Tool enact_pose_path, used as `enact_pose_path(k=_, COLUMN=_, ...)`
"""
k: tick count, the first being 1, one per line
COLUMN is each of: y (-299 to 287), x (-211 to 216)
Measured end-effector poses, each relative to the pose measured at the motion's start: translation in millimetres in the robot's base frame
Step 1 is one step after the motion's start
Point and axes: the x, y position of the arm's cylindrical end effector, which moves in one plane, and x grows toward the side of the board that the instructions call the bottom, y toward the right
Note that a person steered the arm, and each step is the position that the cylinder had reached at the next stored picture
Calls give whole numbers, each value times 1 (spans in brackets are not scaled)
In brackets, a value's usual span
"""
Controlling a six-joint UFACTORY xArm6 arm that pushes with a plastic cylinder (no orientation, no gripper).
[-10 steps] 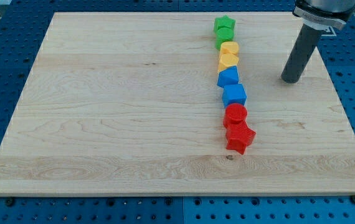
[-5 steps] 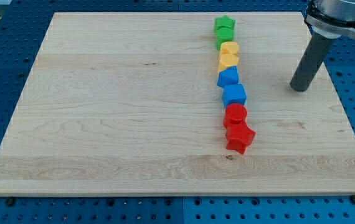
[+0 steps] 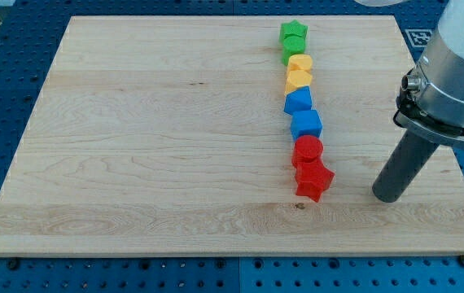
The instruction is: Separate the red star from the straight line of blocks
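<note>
Tool, a bare rod with nothing to spread or pinch, tip sitting right of red star, apart; probably lining up a leftward push off the line's bottom end.

A robotics lab bench: a wooden board lies on a blue perforated mounting table.
</note>
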Motion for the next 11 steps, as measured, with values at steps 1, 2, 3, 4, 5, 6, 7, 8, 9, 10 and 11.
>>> enact_pose_path(k=1, y=-9, x=0)
enact_pose_path(k=2, y=-37, x=0)
enact_pose_path(k=3, y=-58, x=0)
enact_pose_path(k=4, y=-69, x=-2)
enact_pose_path(k=5, y=-80, x=-19)
enact_pose_path(k=6, y=-94, x=-32)
enact_pose_path(k=7, y=-109, x=-34)
enact_pose_path(k=8, y=-129, x=-34)
enact_pose_path(k=9, y=-147, x=-34)
enact_pose_path(k=10, y=-137, x=-24)
enact_pose_path(k=11, y=-126, x=13)
